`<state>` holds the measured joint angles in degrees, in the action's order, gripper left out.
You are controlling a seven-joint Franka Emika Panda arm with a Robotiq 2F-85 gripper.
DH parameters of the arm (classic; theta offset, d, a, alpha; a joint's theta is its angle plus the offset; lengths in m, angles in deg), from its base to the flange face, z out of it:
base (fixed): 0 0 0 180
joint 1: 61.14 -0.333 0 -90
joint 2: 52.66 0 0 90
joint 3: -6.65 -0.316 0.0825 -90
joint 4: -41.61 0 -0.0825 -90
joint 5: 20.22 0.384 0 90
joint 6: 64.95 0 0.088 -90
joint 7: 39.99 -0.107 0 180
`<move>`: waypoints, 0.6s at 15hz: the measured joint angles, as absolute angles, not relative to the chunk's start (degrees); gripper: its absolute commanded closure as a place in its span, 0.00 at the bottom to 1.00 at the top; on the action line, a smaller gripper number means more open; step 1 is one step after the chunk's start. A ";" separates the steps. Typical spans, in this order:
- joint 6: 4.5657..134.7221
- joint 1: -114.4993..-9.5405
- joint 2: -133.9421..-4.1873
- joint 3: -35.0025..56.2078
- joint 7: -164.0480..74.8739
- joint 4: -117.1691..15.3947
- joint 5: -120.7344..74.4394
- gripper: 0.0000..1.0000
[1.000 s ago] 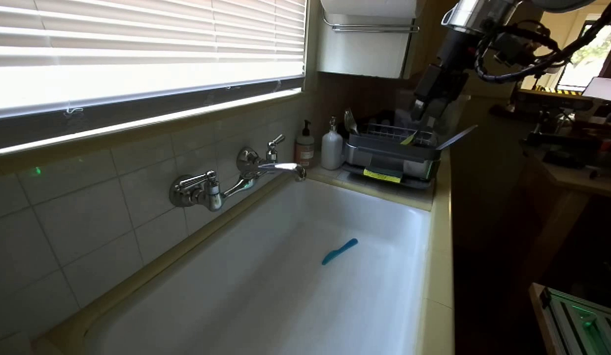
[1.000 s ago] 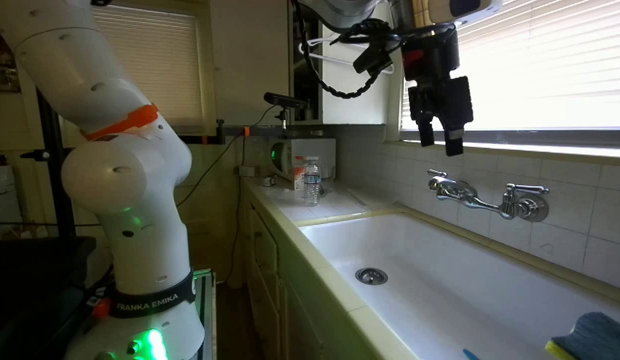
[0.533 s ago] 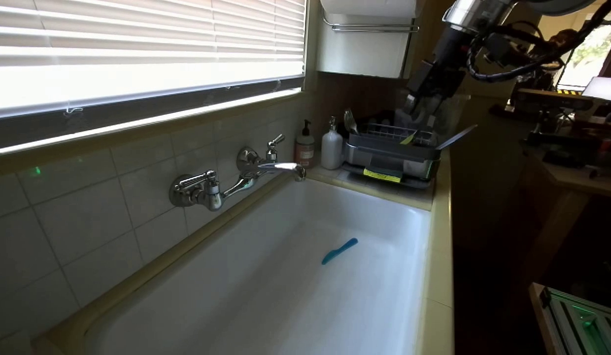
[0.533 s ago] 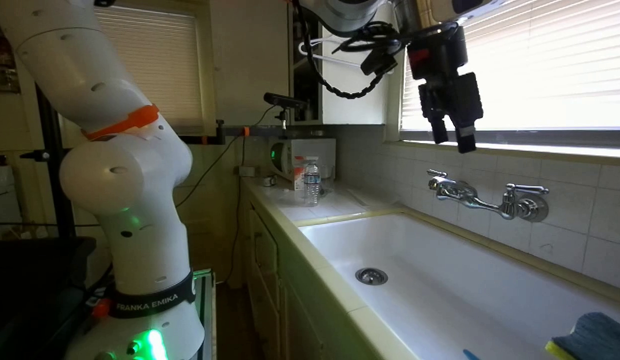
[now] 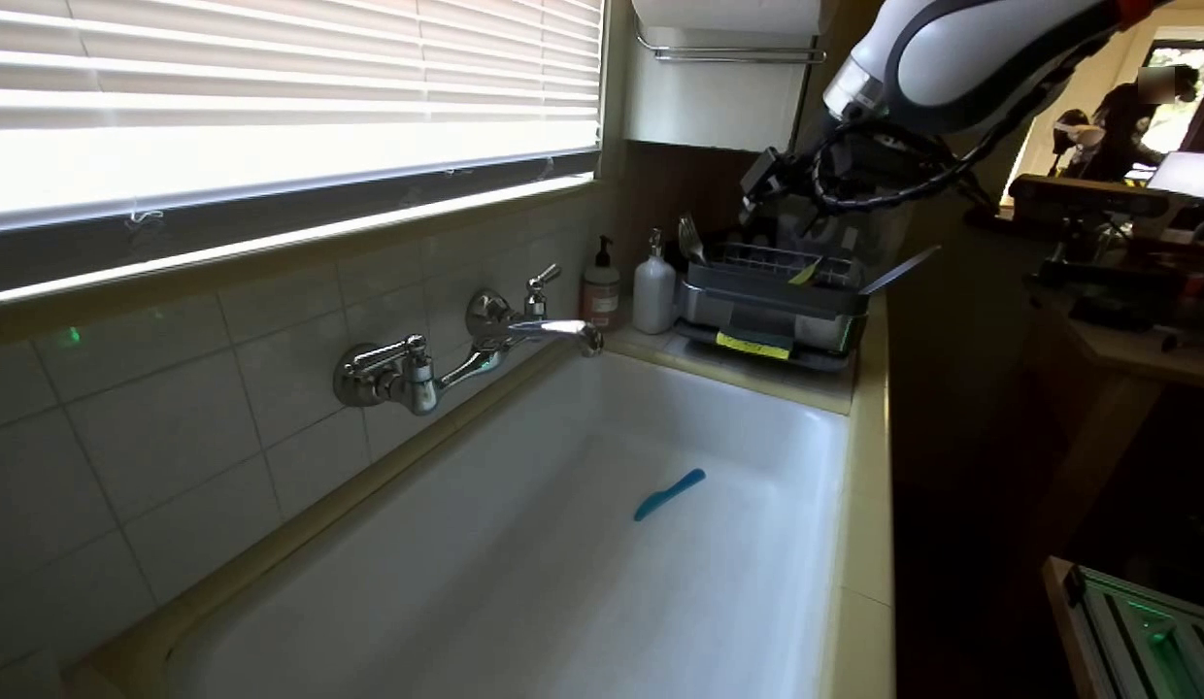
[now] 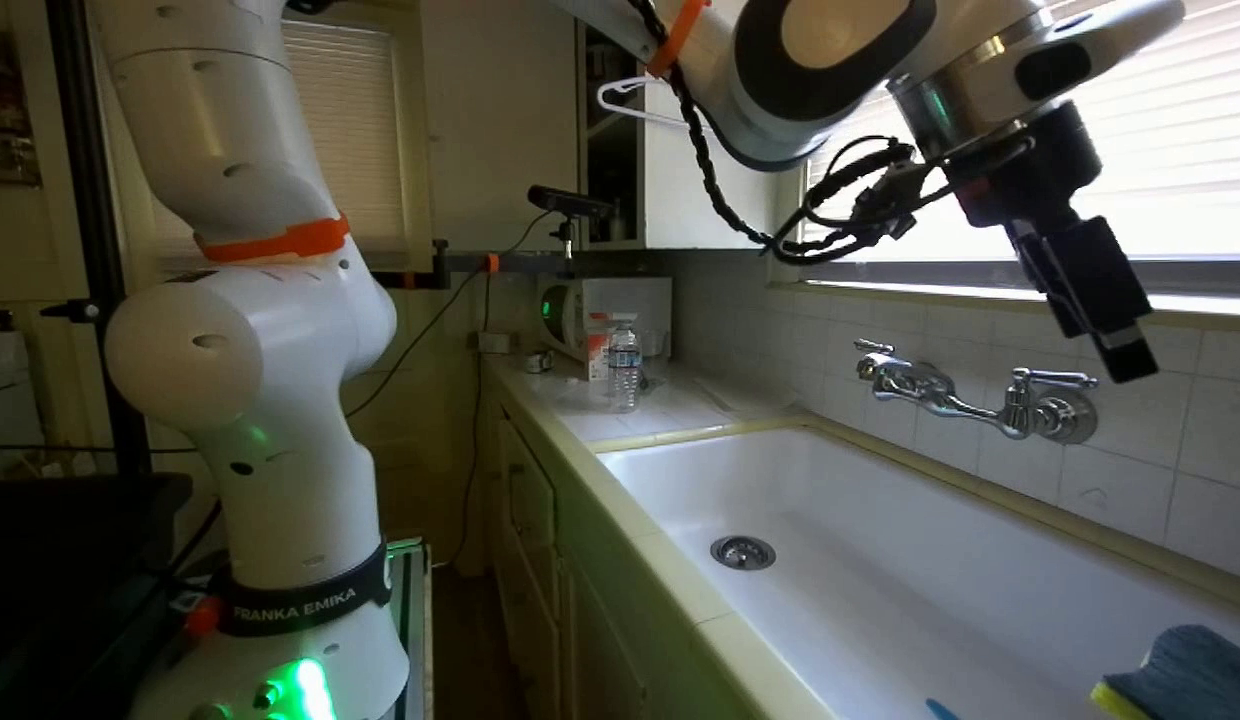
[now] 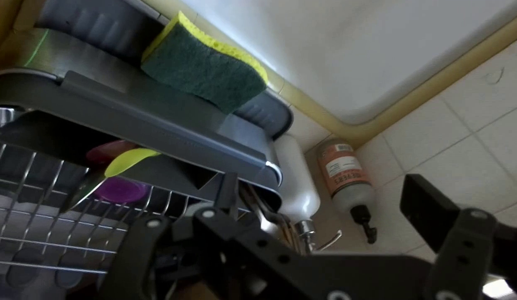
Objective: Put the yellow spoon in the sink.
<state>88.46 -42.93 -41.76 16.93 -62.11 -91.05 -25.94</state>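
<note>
Above the dish rack [image 7: 158, 129] I have the gripper [image 7: 323, 187] empty, jaws wide apart. Yellow spoon [image 7: 129, 161] is in the rack, one end up over the sink-side wall, likely parked to drain; that free end looks like my grasp. Red piece [image 7: 107, 151] and purple piece [image 7: 120, 190] crowd it, so I'd align before descending. White pump bottle [image 7: 298, 179] and labelled bottle [image 7: 345, 166] limit sideways swing. Sink [image 5: 524, 573] has ample bare floor around the blue knife [image 5: 670, 495].
</note>
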 measured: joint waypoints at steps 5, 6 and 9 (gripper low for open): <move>90.84 -37.71 -47.66 16.10 -81.14 -86.13 -38.57 0.00; 90.73 -36.71 -48.47 16.09 -84.78 -85.13 -41.08 0.00; 88.81 -35.21 -50.34 16.52 -95.38 -82.75 -47.87 0.00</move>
